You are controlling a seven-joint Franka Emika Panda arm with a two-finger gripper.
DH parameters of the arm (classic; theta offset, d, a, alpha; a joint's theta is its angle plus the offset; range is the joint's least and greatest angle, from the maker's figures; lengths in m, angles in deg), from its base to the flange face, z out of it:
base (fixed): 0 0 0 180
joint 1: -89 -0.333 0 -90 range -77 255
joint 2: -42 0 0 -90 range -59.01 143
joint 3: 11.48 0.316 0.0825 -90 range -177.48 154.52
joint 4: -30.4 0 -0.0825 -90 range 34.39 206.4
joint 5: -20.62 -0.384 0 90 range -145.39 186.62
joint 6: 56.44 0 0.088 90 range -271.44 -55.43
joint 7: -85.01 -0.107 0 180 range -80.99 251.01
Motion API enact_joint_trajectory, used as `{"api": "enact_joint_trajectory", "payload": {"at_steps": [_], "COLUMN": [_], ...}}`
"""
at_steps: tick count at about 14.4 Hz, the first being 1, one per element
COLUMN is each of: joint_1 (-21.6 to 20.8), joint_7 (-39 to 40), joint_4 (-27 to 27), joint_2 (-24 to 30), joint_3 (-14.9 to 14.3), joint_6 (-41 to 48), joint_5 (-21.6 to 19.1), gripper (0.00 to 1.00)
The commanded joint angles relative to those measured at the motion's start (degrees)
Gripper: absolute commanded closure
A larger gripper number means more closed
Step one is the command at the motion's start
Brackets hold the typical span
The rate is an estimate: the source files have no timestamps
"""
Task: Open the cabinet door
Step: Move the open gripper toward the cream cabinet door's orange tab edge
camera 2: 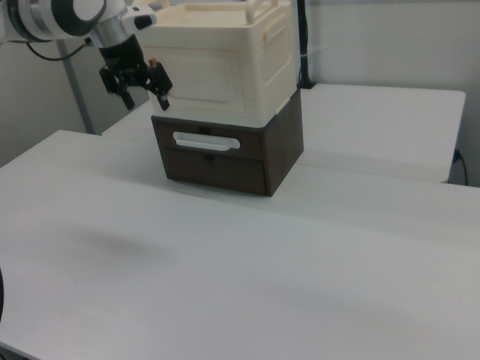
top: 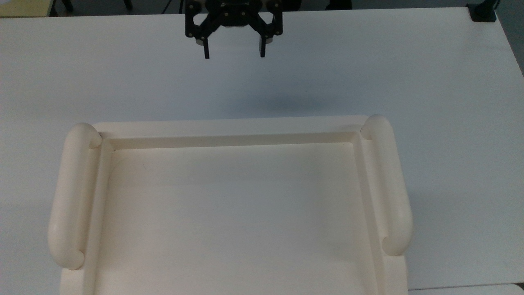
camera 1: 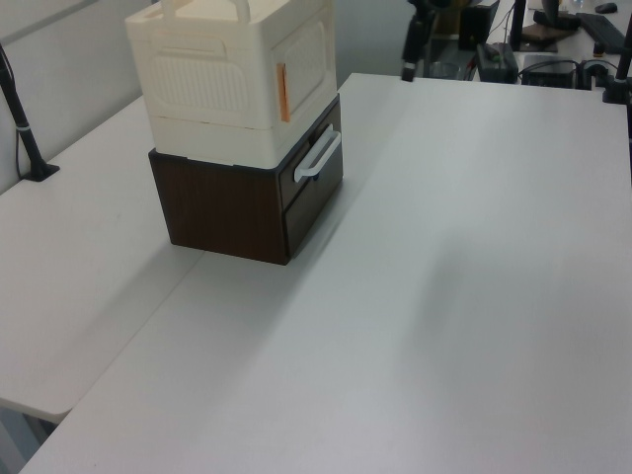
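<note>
- The cabinet door (camera 2: 201,73) sat shut, flush in the front of the cream cabinet (camera 1: 232,84), which was stacked on a dark brown drawer unit (camera 2: 225,157) on the white table (camera 2: 240,262).
- It looked a thin, stiff plastic panel, light to swing, likely smooth and a bit slippery, so not much force should be needed.
- Best hold, at a guess: the orange strip (camera 1: 281,92) at the door's edge in the left view, or that free edge itself.
- The gripper (top: 233,52) hung in the air in front of the cabinet, apart from it, fingers (top: 206,50) spread wide and empty.
- Hard to call: hinge side and any latch couldn't be made out, and the top view showed just the cabinet's recessed top (top: 233,213), the door face hidden beneath.
</note>
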Motion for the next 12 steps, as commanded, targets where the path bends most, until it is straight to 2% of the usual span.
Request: {"api": "enact_joint_trajectory", "payload": {"at_steps": [1, 4, 7, 10, 12], "joint_1": [-3.5, -4.7, -5.5, -5.7, -6.3], "joint_7": [-2.0, -2.2, -5.1, -9.6, -11.5], "joint_4": [-4.0, -10.3, -10.6, -11.1, -11.1], "joint_2": [-3.7, -9.2, -12.3, -14.0, -14.8], "joint_3": [-0.7, -0.9, -0.9, -0.8, -0.8], "joint_6": [-7.2, -10.8, -20.6, -24.0, -29.3], "joint_5": [0.2, 0.0, 0.3, 0.8, 1.4], "gripper": [0.0, 0.0, 0.0, 0.01, 0.04]}}
